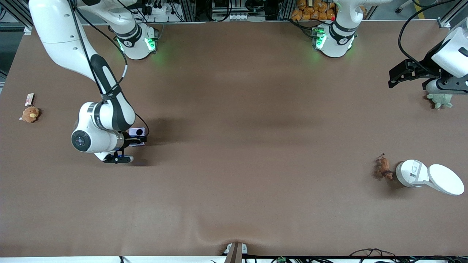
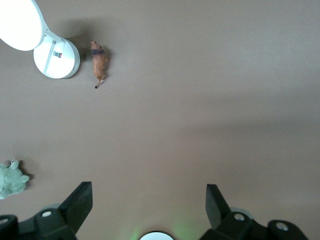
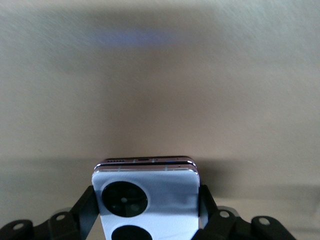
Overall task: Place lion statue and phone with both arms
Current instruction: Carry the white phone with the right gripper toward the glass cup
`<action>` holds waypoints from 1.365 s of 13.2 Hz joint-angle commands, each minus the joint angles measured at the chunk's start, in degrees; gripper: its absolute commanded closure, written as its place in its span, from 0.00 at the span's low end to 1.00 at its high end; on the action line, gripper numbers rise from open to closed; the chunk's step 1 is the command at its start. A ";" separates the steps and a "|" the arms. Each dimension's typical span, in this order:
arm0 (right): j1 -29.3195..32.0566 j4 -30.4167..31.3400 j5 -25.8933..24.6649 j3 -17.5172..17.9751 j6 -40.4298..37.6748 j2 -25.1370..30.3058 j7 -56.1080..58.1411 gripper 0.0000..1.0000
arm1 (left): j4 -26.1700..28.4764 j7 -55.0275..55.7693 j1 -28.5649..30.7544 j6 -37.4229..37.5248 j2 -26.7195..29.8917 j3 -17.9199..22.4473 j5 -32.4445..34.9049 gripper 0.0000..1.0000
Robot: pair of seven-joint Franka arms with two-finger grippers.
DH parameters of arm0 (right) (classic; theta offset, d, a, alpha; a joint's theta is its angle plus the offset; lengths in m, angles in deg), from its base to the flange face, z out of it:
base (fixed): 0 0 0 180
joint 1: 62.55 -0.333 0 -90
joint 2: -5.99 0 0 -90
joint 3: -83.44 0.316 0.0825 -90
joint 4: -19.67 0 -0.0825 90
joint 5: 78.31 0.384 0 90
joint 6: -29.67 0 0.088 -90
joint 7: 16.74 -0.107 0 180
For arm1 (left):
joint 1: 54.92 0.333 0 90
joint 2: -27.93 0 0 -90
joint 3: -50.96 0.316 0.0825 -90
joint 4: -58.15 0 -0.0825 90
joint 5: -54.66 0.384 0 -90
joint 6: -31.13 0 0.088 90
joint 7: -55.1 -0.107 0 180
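Observation:
The phone point(image 1: 138, 132), flat and pale lavender with two black camera circles, is held in my right gripper point(image 1: 138, 139) low over the table toward the right arm's end. In the right wrist view the phone point(image 3: 160, 186) sits between the fingers point(image 3: 204, 200), which are shut on its sides. The lion statue point(image 1: 382, 167), small and brown-orange, lies on the table toward the left arm's end, beside a white lamp; it also shows in the left wrist view point(image 2: 99, 64). My left gripper point(image 1: 395, 78) is open and empty in the air, well apart from the lion point(image 2: 149, 192).
A white lamp with a round base and a round head stands next to the lion. A green plush toy point(image 1: 440, 100) sits under the left arm's hand. A tan plush toy point(image 1: 30, 114) and a small card point(image 1: 29, 99) lie at the right arm's end.

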 commanded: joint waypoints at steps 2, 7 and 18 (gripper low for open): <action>0.87 1.97 -0.16 -0.58 -1.58 2.85 1.58 0.01 | -1.45 -1.12 0.27 1.21 -0.71 -0.08 -0.40 0.00; 1.31 -10.99 -0.16 -0.58 -17.26 2.24 1.32 0.00 | -1.53 -1.12 0.27 1.21 -1.33 0.01 -0.40 0.00; -2.55 -45.11 -7.44 -0.50 -28.03 1.79 1.23 0.00 | -2.06 -0.33 0.09 1.03 -1.33 -0.08 0.12 0.00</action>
